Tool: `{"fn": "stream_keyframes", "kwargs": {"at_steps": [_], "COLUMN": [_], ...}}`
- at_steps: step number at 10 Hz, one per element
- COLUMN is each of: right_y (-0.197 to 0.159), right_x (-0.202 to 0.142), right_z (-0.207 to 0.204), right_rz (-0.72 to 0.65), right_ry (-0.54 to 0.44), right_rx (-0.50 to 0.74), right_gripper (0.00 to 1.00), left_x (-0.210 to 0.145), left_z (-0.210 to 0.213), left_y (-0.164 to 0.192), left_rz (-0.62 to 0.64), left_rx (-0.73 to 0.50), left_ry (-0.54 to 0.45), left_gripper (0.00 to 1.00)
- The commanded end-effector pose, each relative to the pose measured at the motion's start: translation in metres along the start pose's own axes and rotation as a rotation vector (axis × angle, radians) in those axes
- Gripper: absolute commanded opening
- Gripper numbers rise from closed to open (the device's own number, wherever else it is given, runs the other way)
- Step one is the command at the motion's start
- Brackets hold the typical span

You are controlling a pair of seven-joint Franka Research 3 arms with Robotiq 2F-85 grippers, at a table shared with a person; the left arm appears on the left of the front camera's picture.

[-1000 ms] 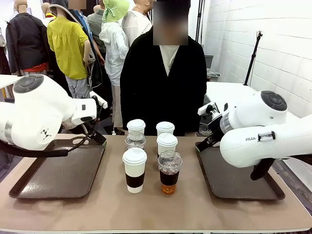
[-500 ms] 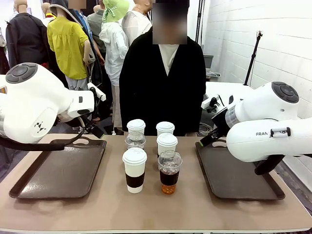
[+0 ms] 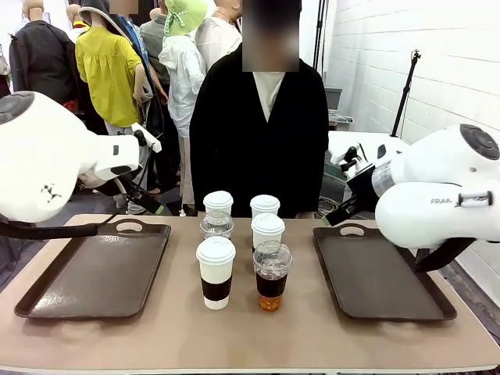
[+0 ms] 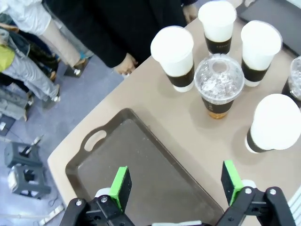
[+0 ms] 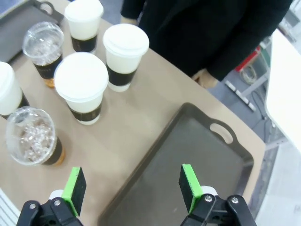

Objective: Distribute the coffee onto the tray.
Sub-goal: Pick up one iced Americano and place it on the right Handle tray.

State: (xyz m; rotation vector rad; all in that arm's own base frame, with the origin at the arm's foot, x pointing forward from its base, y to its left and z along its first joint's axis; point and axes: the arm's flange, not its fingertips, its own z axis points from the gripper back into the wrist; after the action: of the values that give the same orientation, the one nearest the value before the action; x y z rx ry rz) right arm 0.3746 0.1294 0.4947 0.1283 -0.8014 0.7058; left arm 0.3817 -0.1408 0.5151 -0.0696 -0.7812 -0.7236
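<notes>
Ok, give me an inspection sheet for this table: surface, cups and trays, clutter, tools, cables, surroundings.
Surface: tan table, no spills seen.
Job's things: four white paper cups and two clear cups grouped mid-table, between the left tray and the right tray; both trays hold nothing.
Clutter: nothing seen.
Tools: left tool open over the left tray; right tool open over the right tray; neither holds anything.
Cables: black cable running under the left arm.
Surroundings: person in black at the far side; white wall to the right.
</notes>
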Motion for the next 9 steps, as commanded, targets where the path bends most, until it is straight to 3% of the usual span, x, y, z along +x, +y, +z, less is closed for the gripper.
{"fn": "stream_keyframes", "kwargs": {"at_steps": [1,5,8,9], "right_y": [-0.011,-0.028,-0.028,-0.041], "right_x": [-0.027,-0.039,-0.035,-0.016], "right_z": [0.011,0.013,0.006,0.014], "right_rz": [0.026,0.018,0.017,-0.005], "right_ry": [-0.091,-0.184,-0.136,-0.160], "right_rx": [0.117,0.218,0.180,0.187], "right_gripper": [1.00,1.00,1.00,1.00], "left_x": [-0.024,-0.032,-0.028,-0.032], "left_z": [0.015,0.014,0.010,0.017], "left_y": [0.021,0.048,0.048,0.050], "left_rz": [-0.047,-0.063,-0.057,-0.050], "left_rx": [-0.155,-0.304,-0.248,-0.281], "left_ry": [-0.081,-0.149,-0.147,-0.139], "left_gripper": [1.00,1.00,1.00,1.00]}}
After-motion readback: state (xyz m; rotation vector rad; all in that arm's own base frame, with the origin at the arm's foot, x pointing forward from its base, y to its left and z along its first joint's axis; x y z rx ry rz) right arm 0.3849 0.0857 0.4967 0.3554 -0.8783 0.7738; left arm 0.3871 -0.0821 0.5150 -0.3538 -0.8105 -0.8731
